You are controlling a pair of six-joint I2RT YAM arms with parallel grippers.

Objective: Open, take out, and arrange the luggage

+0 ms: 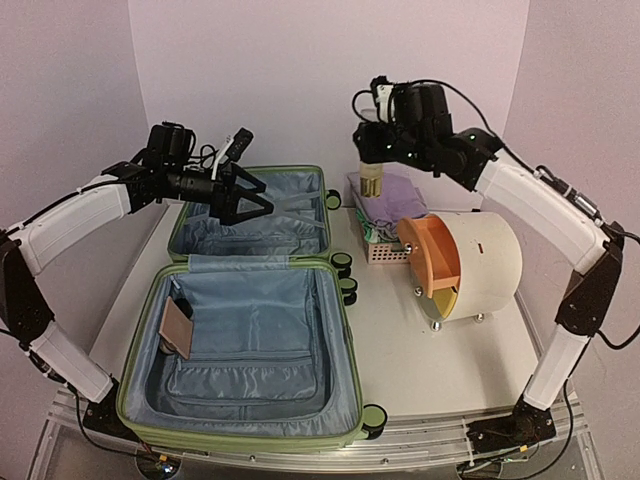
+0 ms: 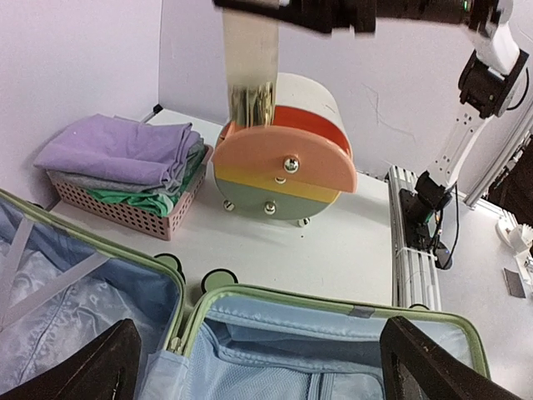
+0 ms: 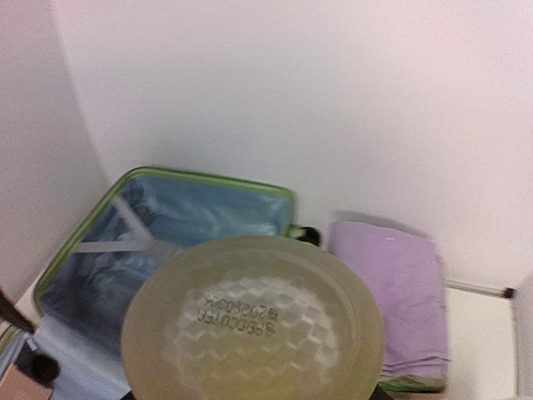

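The light-green luggage (image 1: 346,400) lies open flat on the table, both grey-blue lined halves facing up. A small brown flat item (image 1: 178,326) rests in the near half at its left wall. My left gripper (image 1: 255,200) hovers open and empty over the far half; in its wrist view its dark fingers (image 2: 92,371) stand wide apart above the luggage rim (image 2: 316,300). My right gripper (image 1: 372,160) is shut on a yellowish translucent bottle (image 1: 372,183) and holds it upside down above the pink basket. The bottle's base (image 3: 254,321) fills the right wrist view and hides the fingers.
A pink slotted basket (image 1: 385,250) with folded purple (image 1: 392,198) and green cloths stands right of the luggage. A cream cylinder drum (image 1: 485,262) with an orange, yellow and green front (image 1: 432,258) lies beside it. Walls close in at the back and sides.
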